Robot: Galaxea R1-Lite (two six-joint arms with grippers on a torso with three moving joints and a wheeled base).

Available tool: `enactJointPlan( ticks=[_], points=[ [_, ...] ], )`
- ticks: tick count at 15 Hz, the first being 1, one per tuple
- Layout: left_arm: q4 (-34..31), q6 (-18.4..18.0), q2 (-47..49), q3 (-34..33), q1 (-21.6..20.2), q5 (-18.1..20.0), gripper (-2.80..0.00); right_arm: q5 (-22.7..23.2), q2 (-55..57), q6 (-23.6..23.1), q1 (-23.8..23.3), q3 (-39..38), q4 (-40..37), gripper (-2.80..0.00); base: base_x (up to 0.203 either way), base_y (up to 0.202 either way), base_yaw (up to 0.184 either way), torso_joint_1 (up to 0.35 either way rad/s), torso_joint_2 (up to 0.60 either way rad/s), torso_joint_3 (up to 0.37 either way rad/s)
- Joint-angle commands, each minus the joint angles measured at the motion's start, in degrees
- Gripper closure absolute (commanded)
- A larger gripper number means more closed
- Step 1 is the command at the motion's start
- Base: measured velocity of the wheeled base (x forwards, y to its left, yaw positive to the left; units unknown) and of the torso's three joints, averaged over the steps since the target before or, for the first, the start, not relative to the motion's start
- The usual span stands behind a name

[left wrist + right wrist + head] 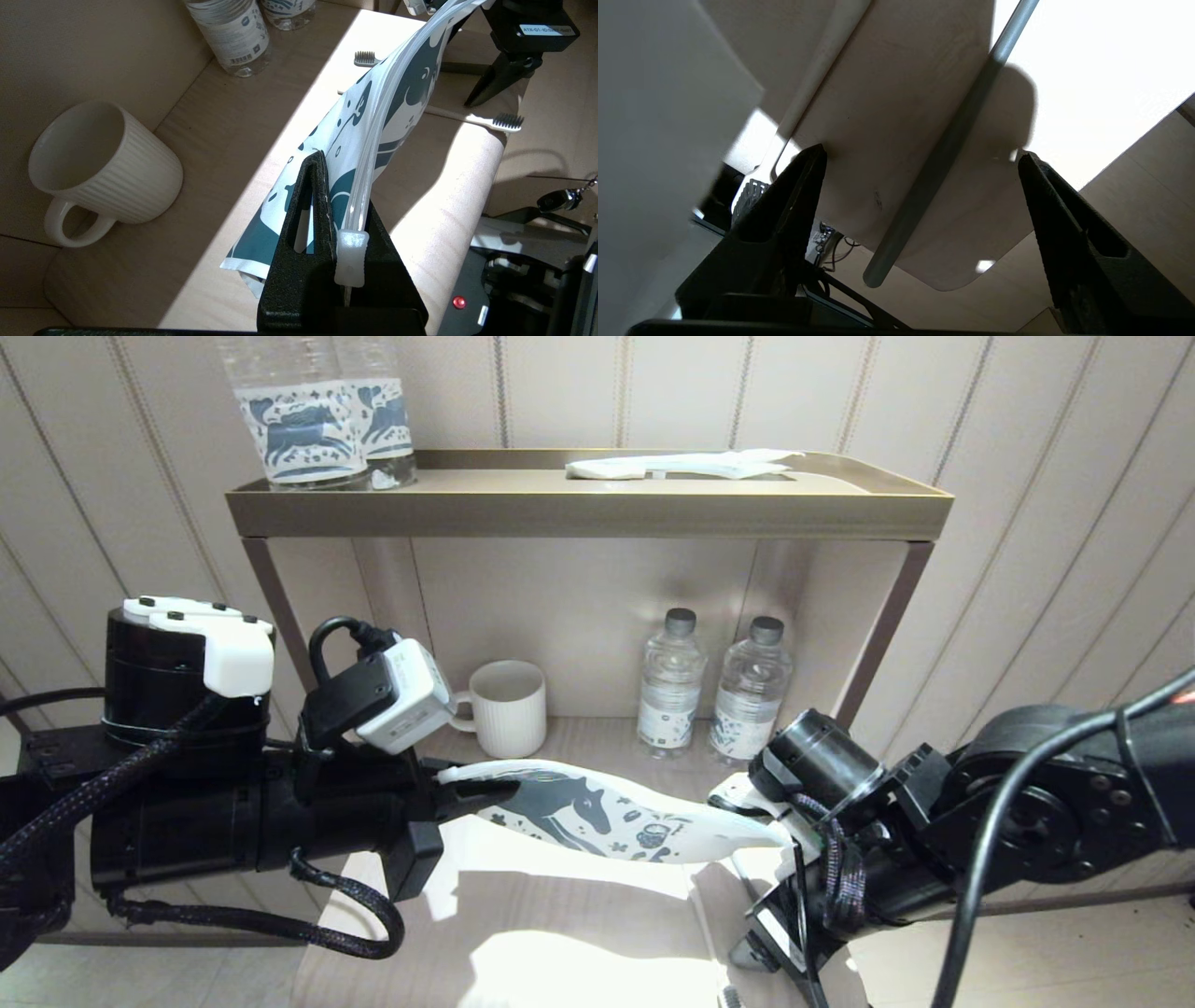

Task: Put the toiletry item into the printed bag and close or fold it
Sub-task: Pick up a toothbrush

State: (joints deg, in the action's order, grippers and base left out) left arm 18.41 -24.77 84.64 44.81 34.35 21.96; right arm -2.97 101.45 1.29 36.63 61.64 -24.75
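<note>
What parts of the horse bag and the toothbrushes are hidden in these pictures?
- Printed bag: in the head view its ends are covered by the left gripper and the right arm; what is inside cannot be told.
- Toothbrush: in the left wrist view the bag hides most of its handle.
- Second toothbrush: its head and part of its handle show there.
- Right gripper: in the head view its fingers show below the arm.

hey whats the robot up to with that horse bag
The left gripper is shut on one end of the printed bag, holding it up off the wooden table in front of the shelf. The right gripper is low at the bag's other end with its jaws wide open around a toothbrush handle lying on the table, not gripping it. A second toothbrush also lies on the table. Nothing shows inside the bag yet.
</note>
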Motion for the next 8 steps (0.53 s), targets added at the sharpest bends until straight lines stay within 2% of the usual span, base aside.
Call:
enactJointPlan(
  ticks=[1,2,8],
  points=[
    [0.1,-0.2,0.2,-0.2,0.0,0.1,0.00,-0.1,0.4,0.0,0.0,0.4,-0.2,-2.80,0.000,0.000,0.000,0.000,0.00,0.000],
    [0.1,-0.2,0.4,-0.2,0.0,0.1,0.00,-0.6,0.4,-0.1,0.2,-0.1,-0.2,0.00,0.000,0.000,0.000,0.000,0.00,0.000],
    [0.2,-0.2,0.4,-0.4,0.1,0.1,0.00,-1.5,0.4,0.2,0.2,-0.7,-0.2,0.00,0.000,0.000,0.000,0.000,0.00,0.000]
  ],
)
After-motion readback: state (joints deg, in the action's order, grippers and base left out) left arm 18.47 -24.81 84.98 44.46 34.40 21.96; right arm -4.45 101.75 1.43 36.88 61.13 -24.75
